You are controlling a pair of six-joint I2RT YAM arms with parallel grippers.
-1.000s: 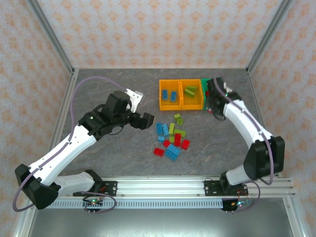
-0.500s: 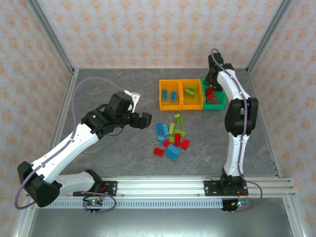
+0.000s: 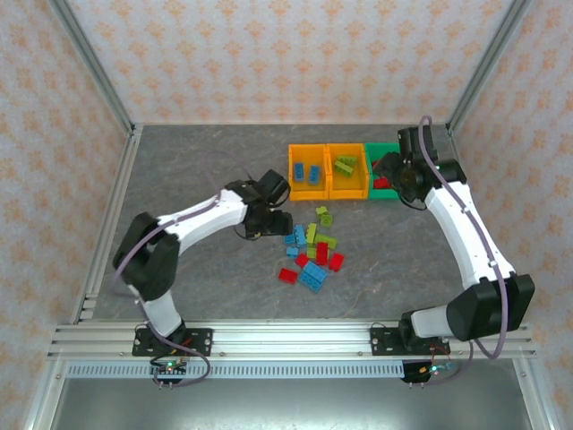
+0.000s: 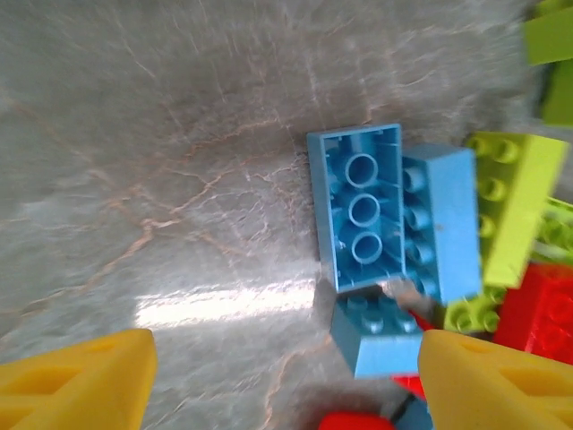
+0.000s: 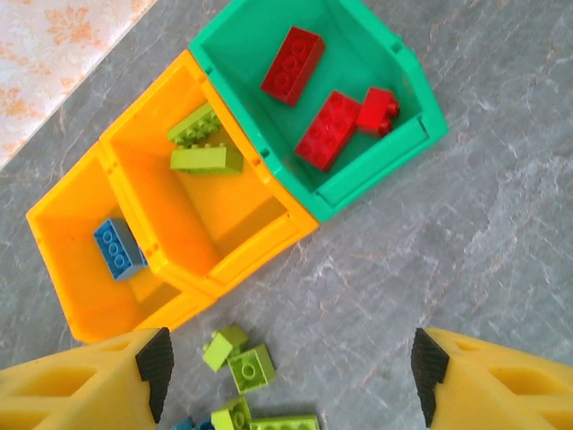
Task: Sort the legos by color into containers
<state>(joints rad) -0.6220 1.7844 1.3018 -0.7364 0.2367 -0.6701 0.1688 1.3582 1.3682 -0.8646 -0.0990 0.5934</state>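
The legos [image 3: 312, 251] lie in a loose pile of light blue, lime green and red at mid table. My left gripper [image 3: 279, 222] is low at the pile's left edge. In the left wrist view it [image 4: 286, 385] is open, with a small light blue brick [image 4: 380, 336] just inside its right finger [image 4: 497, 381] and an upturned blue brick [image 4: 358, 206] beyond. My right gripper [image 5: 286, 385] is open and holds nothing, high above the green bin. The green bin [image 5: 407, 134] holds red bricks [image 5: 327, 130]. The middle orange bin [image 5: 260, 242] holds lime bricks [image 5: 206, 159]. The left orange bin [image 5: 63, 269] holds two blue bricks [image 5: 116, 248].
The three bins [image 3: 348, 195] stand side by side at the back of the table, right of centre. Lime bricks [image 5: 251, 367] lie on the table just in front of the orange bins. Metal frame posts and patterned walls close in the grey table [image 3: 197, 161].
The left arm has come down at the pile's left edge. The right arm has risen over the green bin.
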